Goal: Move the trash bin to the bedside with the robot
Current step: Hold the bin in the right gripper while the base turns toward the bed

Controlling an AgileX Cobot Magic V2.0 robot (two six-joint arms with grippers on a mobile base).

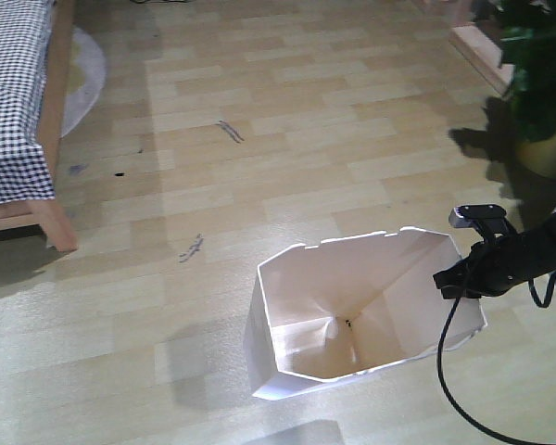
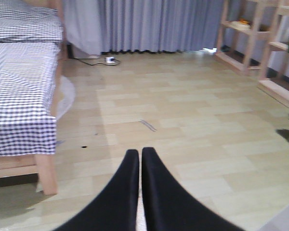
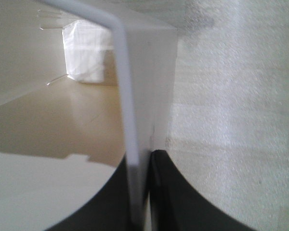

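White plastic trash bin (image 1: pixel 352 278) is held up off the wood-pattern floor (image 1: pixel 306 111), well apart from the bed (image 1: pixel 18 111) at upper left. The right gripper (image 1: pixel 456 278) is clamped on its right rim wall. The left gripper (image 2: pixel 140 154) is closed, holding nothing.

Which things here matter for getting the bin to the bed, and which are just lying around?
Job: trash bin; right gripper, shut on its rim; bed, well apart from the bin.
Just there: potted plant; wooden shelves; curtain; left gripper, shut, empty.
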